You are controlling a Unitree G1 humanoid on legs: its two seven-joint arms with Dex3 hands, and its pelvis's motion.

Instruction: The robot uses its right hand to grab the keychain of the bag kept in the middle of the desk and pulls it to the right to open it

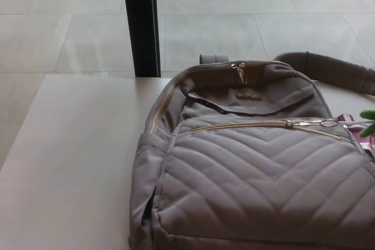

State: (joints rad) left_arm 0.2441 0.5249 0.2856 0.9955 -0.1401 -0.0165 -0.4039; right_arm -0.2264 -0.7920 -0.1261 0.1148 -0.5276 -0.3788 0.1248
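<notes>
A grey quilted backpack [258, 174] lies on the pale desk [76, 162], its front pocket facing up. The front pocket's gold zipper [246, 125] runs across the bag, and its slider with a metal ring [319, 123] sits near the right end of the track. A thin link stretches from the ring to a green keychain toy [369, 122], of which only a tip shows at the right edge of the picture. Neither of my hands shows in the head view.
The bag's padded strap [328, 68] curves behind it at the right. A black post [140, 21] stands behind the desk over a tiled floor. A second gold zipper pull [239, 72] sits on top of the bag. Something pink [354, 126] lies by the bag's right side.
</notes>
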